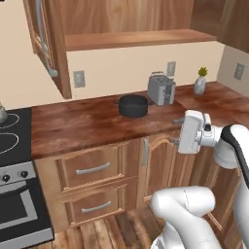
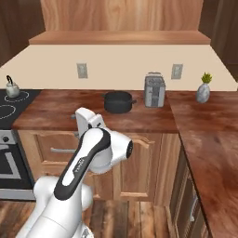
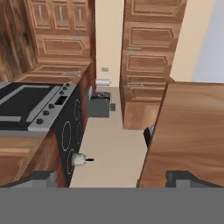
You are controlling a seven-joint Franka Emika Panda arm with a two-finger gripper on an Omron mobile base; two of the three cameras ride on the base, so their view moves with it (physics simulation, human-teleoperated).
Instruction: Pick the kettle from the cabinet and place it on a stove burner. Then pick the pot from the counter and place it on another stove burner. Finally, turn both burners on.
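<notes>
The whitish kettle (image 2: pixel 12 88) stands on a back burner (image 2: pixel 18 96) of the black cooktop, by the wall; it is also at the left edge of the left base view, kettle (image 1: pixel 2 114), and low in the hand view, kettle (image 3: pixel 78 159). The squat dark pot (image 1: pixel 133 105) (image 2: pixel 118 102) sits on the reddish-brown counter (image 1: pixel 82 126) beside the toaster. My gripper (image 1: pixel 176 131) (image 2: pixel 74 122) (image 3: pixel 113 180) hangs open and empty in front of the counter edge, to the right of the pot, pointing left toward the stove. The cabinet (image 1: pixel 136 39) has a bare shelf and an open door (image 1: pixel 48 44).
A silver toaster (image 1: pixel 161 89) (image 2: pixel 155 89) and a small vase with a plant (image 1: pixel 200 82) (image 2: pixel 203 92) stand right of the pot. The range front with knobs (image 3: pixel 48 107) lies left. The counter turns a corner at the right (image 2: pixel 209 153). A dark appliance (image 3: pixel 99 105) stands beyond the stove.
</notes>
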